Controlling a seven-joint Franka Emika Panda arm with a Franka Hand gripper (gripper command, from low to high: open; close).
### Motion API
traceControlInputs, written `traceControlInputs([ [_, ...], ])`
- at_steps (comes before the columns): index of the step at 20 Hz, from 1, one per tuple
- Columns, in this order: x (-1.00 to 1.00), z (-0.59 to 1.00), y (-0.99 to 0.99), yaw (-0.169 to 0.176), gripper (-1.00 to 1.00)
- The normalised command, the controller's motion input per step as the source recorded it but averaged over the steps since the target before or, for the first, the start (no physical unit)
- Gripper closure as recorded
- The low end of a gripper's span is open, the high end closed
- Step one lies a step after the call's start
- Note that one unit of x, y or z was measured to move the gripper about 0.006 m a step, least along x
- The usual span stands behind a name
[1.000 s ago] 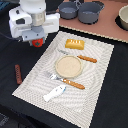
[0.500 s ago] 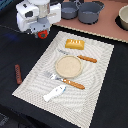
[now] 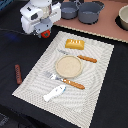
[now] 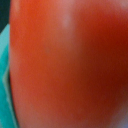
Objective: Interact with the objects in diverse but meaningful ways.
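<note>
A red round tomato (image 3: 46,34) hangs under my gripper (image 3: 44,30) at the far left corner of the striped placemat (image 3: 100,75). It fills the wrist view (image 4: 70,65), so the fingers seem shut on it, though they are hidden. On the mat lie the yellow-orange ridged bread block (image 3: 76,44) and the white fish (image 3: 54,92). A thin dark-brown sausage (image 3: 18,73) rests on the black table, towards the exterior view's left of the mat.
A tan round plate (image 3: 68,66) sits mid-mat between an orange-handled fork (image 3: 64,80) and knife (image 3: 80,57). Two grey pots (image 3: 70,9) (image 3: 90,11) stand behind the mat, and a pale bowl (image 3: 123,17) stands at the far right.
My gripper has moved towards the exterior view's right and farther back, and the tomato has gone with it.
</note>
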Motion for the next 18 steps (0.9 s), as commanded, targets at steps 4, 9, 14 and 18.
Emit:
traceControlInputs([
  [4,0.02,0.57,0.25,0.000,-1.00],
  [9,0.28,0.96,0.29,0.000,-1.00],
  [14,0.81,1.00,0.26,-0.004,-1.00],
  [18,1.00,0.77,0.04,-0.013,-1.00],
])
